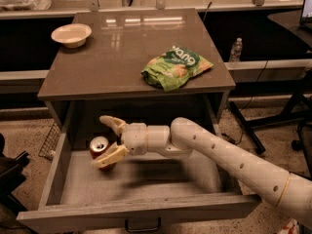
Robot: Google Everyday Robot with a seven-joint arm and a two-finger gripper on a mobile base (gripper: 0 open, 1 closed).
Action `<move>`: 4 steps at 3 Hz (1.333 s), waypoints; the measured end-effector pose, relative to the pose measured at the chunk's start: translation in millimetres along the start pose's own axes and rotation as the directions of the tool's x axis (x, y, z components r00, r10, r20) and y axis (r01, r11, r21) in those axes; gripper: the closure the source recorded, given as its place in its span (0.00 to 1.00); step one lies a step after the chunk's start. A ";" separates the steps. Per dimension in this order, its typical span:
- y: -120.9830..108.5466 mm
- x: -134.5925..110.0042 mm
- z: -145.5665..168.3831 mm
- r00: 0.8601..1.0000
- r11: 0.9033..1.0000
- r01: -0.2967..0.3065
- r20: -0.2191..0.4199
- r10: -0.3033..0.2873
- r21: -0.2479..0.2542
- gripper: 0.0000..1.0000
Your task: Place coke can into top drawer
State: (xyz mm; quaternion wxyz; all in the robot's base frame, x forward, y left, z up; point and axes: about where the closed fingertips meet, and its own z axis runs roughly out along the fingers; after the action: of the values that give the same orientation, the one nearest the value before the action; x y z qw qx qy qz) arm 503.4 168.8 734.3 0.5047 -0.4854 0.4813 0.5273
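The coke can (99, 147), red with a silver top, stands upright on the floor of the open top drawer (141, 206), at its left rear. My gripper (108, 141) reaches into the drawer from the right. Its fingers are spread apart around the can, one fingertip (107, 121) behind and above it, the other fingertip (101, 162) in front of it. The fingers look loose around the can rather than clamped on it.
On the cabinet top stand a green chip bag (175, 66) at the right and a white bowl (71, 34) at the back left. A water bottle (236, 50) stands on the ledge behind the cabinet at the right. A dark object (9, 177) sits left of the drawer.
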 end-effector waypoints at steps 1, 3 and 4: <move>1.0 -0.4 1.7 1.000 1.000 0.000 0.000 0.000 -0.004 0.00; 0.7 -9.8 -11.1 1.000 1.000 0.001 -0.020 0.000 0.009 0.00; 6.2 -25.2 -43.4 0.996 0.999 -0.015 -0.091 0.019 0.042 0.00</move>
State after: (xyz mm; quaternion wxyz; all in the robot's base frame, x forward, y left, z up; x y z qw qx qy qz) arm 498.8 123.7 756.7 0.4873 -0.4946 0.5187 0.4989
